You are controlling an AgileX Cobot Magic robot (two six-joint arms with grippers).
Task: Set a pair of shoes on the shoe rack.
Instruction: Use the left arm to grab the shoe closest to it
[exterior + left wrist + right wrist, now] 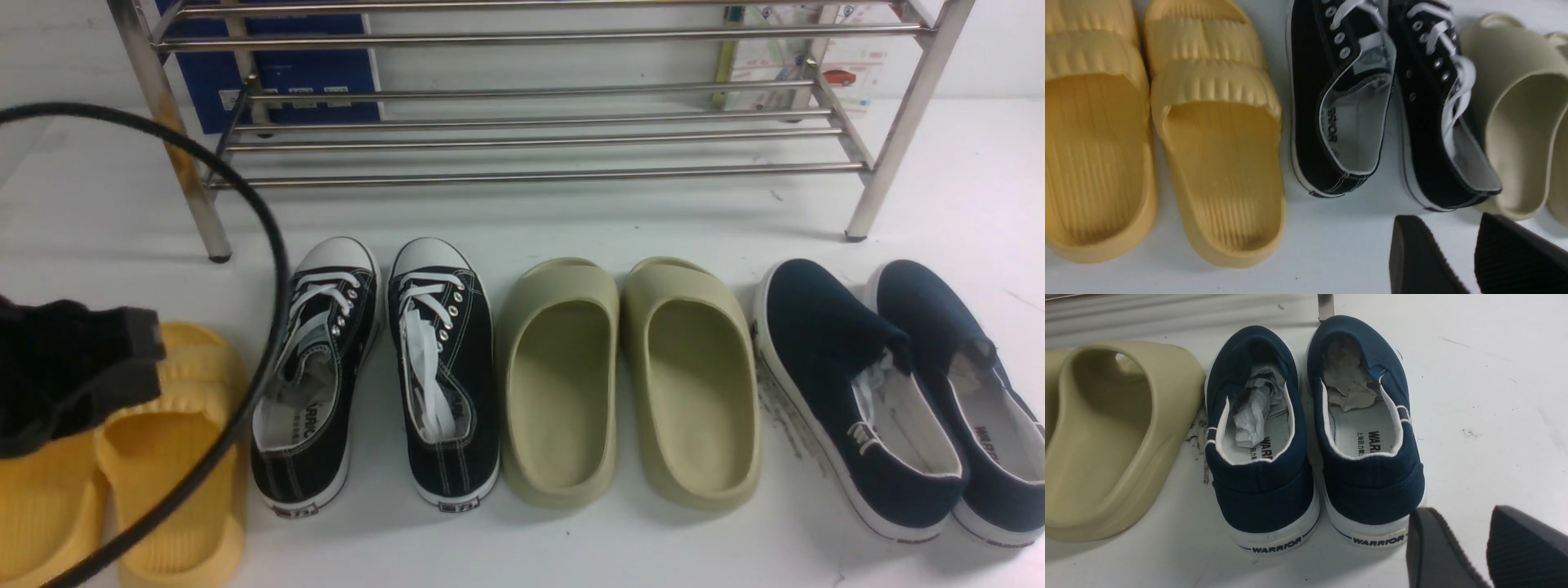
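**Item:** pair of black canvas sneakers: left sneaker (314, 367), right sneaker (445, 367).

**Location:** flat on the white bench (571, 547), left of centre, side by side and just apart. Toes point to the shoe rack (522, 173) along the far edge. The yellow slippers (175, 457) lie on their left and the olive slippers (559, 376) on their right. The navy slip-ons (849, 392) lie toward the right edge.

**Progress:** not begun, by my reading. No shoe lies on any rail in view, and both sneakers are ungripped. Picking up, carrying and placing are all left to do.

**Condition:** white toe caps, soles and stitching. The laces are loose and spill into the open collars.

**Left gripper** (1445, 222): fingers apart, empty, hovering near the sneakers' heels.

**Right gripper** (1461, 516): fingers apart, empty, by the slip-ons' heels.
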